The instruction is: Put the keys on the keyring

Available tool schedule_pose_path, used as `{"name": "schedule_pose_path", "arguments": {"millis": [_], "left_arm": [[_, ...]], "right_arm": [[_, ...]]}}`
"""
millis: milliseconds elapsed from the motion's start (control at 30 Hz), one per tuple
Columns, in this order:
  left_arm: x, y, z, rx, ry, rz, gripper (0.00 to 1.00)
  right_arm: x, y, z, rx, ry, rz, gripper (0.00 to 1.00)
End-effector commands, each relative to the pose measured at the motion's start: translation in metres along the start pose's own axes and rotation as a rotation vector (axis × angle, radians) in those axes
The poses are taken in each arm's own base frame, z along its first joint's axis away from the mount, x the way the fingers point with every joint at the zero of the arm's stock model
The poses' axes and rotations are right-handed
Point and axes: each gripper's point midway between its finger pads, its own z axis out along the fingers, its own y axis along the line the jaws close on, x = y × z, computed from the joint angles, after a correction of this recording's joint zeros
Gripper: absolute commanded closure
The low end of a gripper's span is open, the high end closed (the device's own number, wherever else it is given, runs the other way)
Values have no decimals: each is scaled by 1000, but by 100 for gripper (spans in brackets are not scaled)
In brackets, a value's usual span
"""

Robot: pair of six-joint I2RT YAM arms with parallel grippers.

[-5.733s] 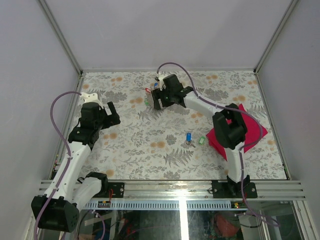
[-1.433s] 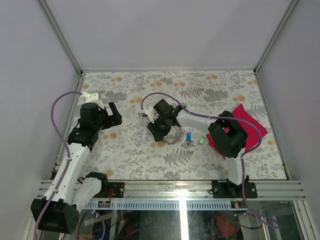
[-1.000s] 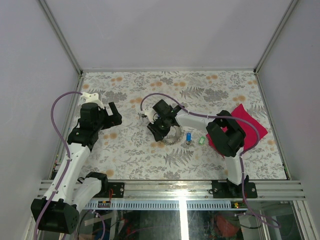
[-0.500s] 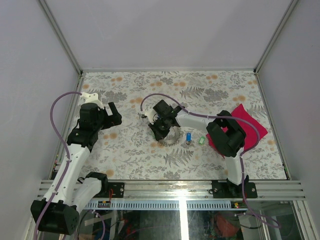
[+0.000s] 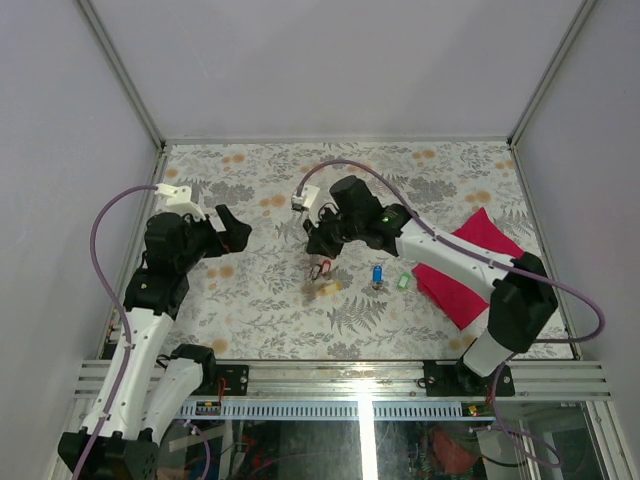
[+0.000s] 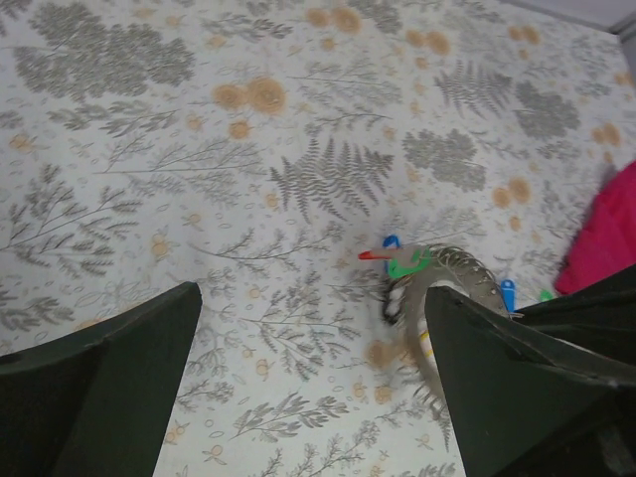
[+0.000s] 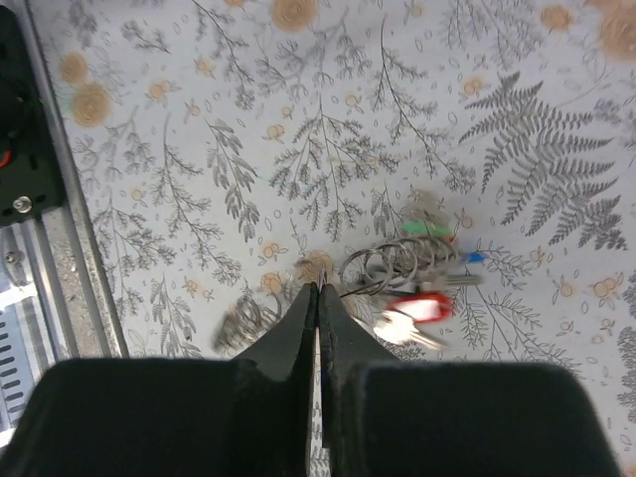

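Right gripper (image 7: 317, 298) has clamped shut on the keyring (image 7: 397, 266) and lifted it. Blue key (image 5: 377, 274) and green key (image 5: 402, 282) lie on the table, unthreaded. Left gripper (image 6: 310, 298) gapes idle.

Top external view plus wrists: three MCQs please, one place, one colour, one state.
1. Where is the small blue-headed metal key?
A) at the table's far edge
B) just left of the small green-headed key
C) in the left end effector

2. What colour is the square cloth?
A) red
B) yellow
C) blue

3. The left end effector is:
A) shut
B) open and empty
C) holding a key

1B: both keys lie side by side on the floral table.
2A: it is plainly red.
3B: its fingers stand wide apart with nothing between them.
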Motion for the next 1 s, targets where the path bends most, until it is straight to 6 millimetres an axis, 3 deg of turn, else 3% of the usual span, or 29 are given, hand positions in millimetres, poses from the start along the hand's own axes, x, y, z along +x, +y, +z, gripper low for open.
{"name": "schedule_pose_path", "arguments": {"millis": [0, 367, 600, 767, 967], "left_arm": [[-37, -42, -19, 192, -100, 72, 4], [-66, -105, -65, 500, -188, 181, 13], [-70, -141, -87, 722, -158, 187, 24], [-65, -153, -94, 822, -119, 155, 27], [-69, -162, -102, 876, -128, 138, 27]], "right_arm": [[-50, 21, -39, -34, -180, -118, 100], [-113, 72, -119, -115, -562, -230, 100], [-122, 95, -158, -136, -745, -326, 100], [-126, 96, -173, -109, -767, -315, 100], [-127, 81, -172, -37, -709, -222, 100]]}}
